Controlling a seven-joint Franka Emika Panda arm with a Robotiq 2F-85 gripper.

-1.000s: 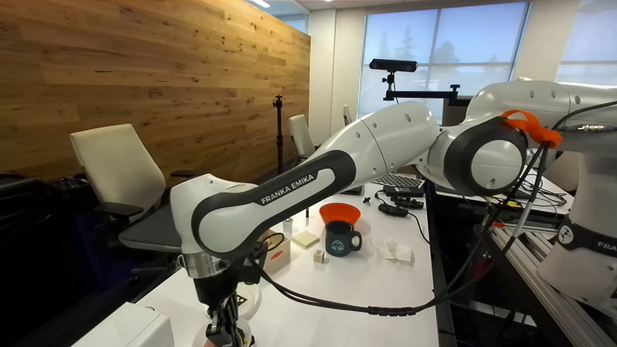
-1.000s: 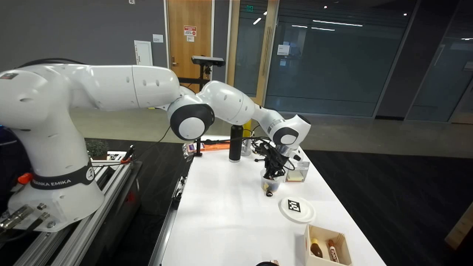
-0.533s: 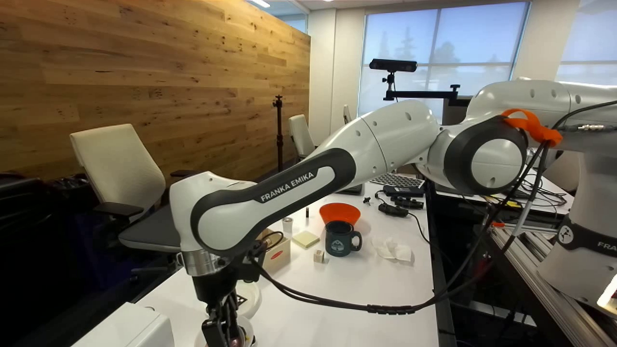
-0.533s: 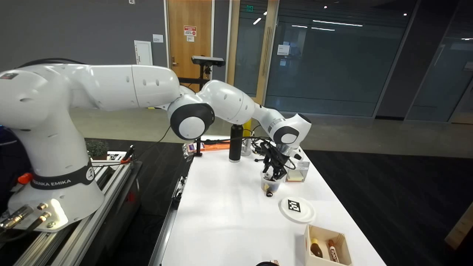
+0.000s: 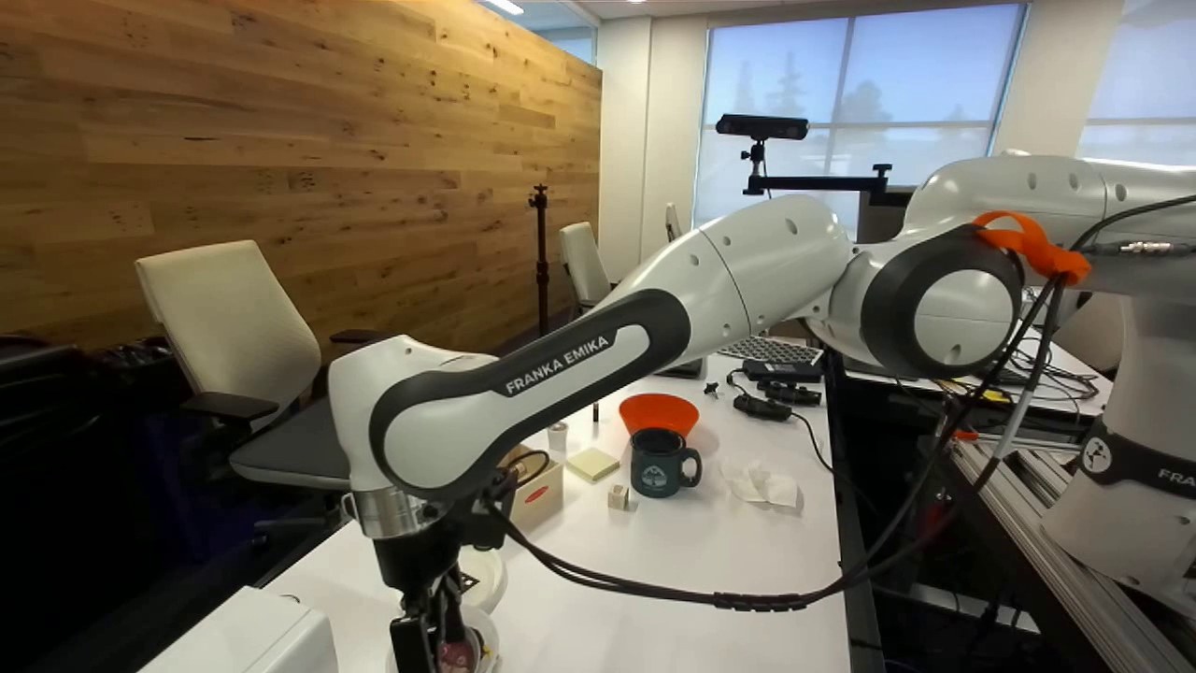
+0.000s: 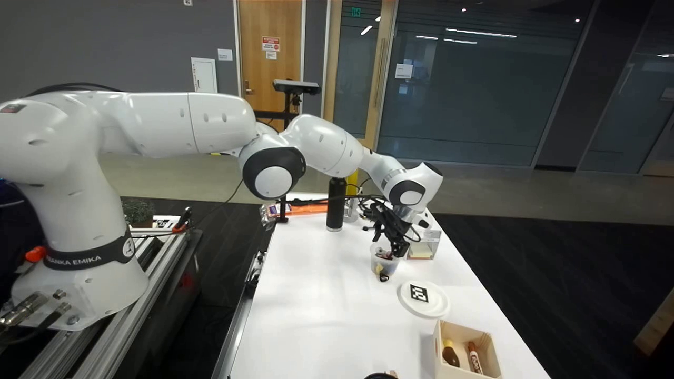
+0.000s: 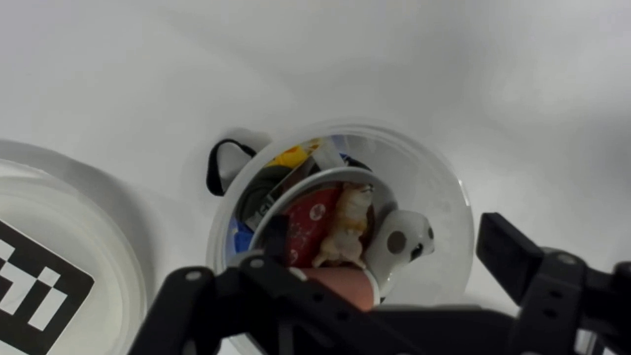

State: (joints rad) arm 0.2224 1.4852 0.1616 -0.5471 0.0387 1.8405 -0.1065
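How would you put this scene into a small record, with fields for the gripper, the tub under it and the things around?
Gripper: open, jaws wide apart over the translucent tub
Grip: nothing held between the jaws
Contact: cannot tell whether it touches anything
Tub contents: panda-like figure, orange-and-white animal figurine, red patterned piece, among others
Beside tub: black loop
Nearby: white plate bearing a black-and-white tag
Wooden box: brown bottle and a tube inside
Farther off: green mug, orange bowl
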